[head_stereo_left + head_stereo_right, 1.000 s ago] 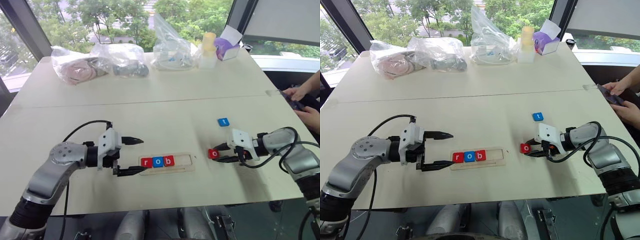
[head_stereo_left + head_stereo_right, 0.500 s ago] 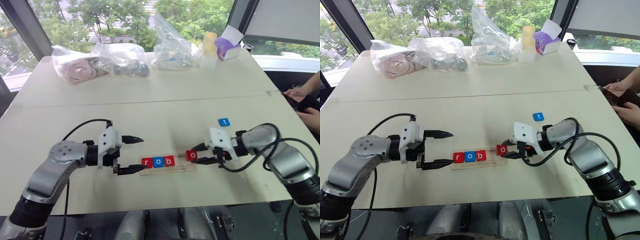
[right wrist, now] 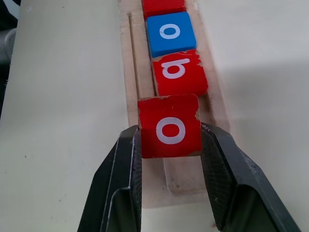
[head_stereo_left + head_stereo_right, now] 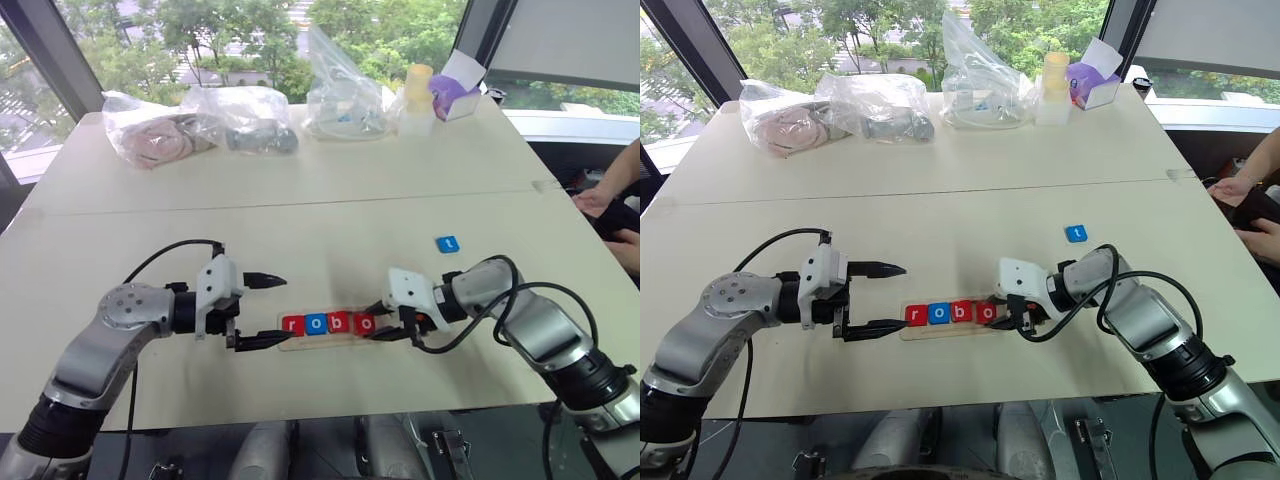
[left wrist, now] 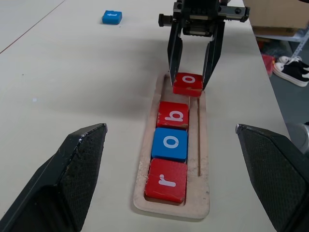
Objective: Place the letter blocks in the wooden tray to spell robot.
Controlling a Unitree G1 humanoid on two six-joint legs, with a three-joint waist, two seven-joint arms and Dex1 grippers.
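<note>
The wooden tray (image 4: 330, 341) lies near the table's front edge. In its slot sit a red r block (image 4: 293, 324), a blue o block (image 4: 316, 323) and a red b block (image 4: 340, 322). My right gripper (image 4: 374, 322) is shut on a red o block (image 3: 169, 126), which it holds over the slot just past the b; I cannot tell whether it rests on the tray floor. A blue t block (image 4: 447, 243) lies loose on the table behind the right arm. At the tray's left end my left gripper (image 4: 281, 310) stands open and empty.
Several clear plastic bags (image 4: 250, 115), a pale bottle (image 4: 416, 100) and a purple-and-white box (image 4: 455, 90) stand along the table's far side. A person's hands (image 4: 610, 215) are at the right edge. A seam (image 4: 300, 205) crosses the tabletop.
My right gripper has carried the red o block leftward from the open table to the tray, stopping beside the b. The left gripper has not moved.
</note>
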